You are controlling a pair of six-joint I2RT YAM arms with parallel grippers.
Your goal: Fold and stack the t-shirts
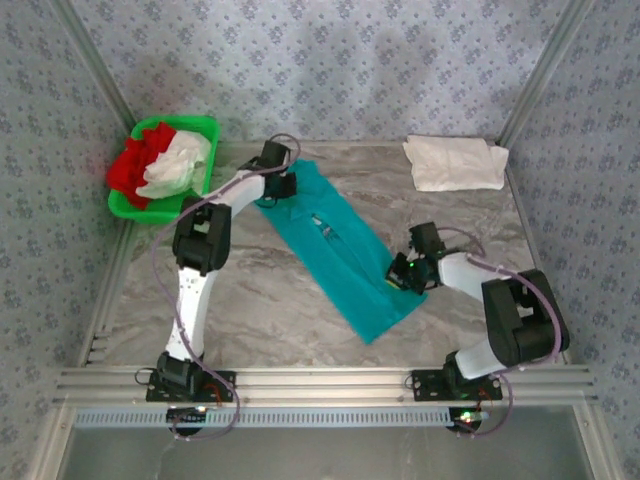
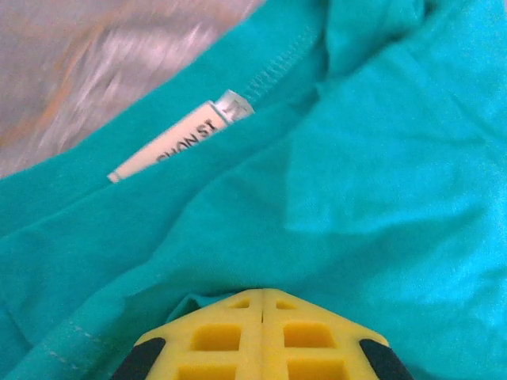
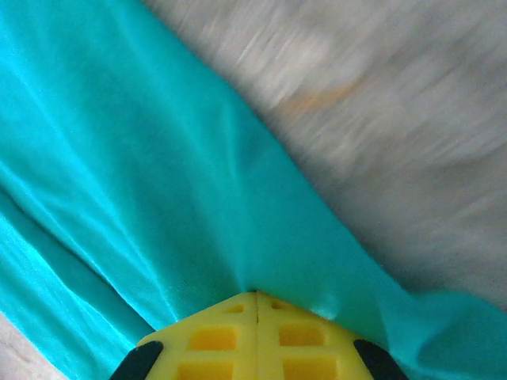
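Hands clamp teal t-shirt on marble table.

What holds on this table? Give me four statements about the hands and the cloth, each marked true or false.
1. The left hand is shut on the teal t-shirt. True.
2. The right hand hangs open over bare tabletop. False: it is shut on the teal t-shirt's edge.
3. The green basket holds red cloth and white cloth. True.
4. The folded white garment lies on top of the teal t-shirt. False: it lies apart from it, at the far right corner.
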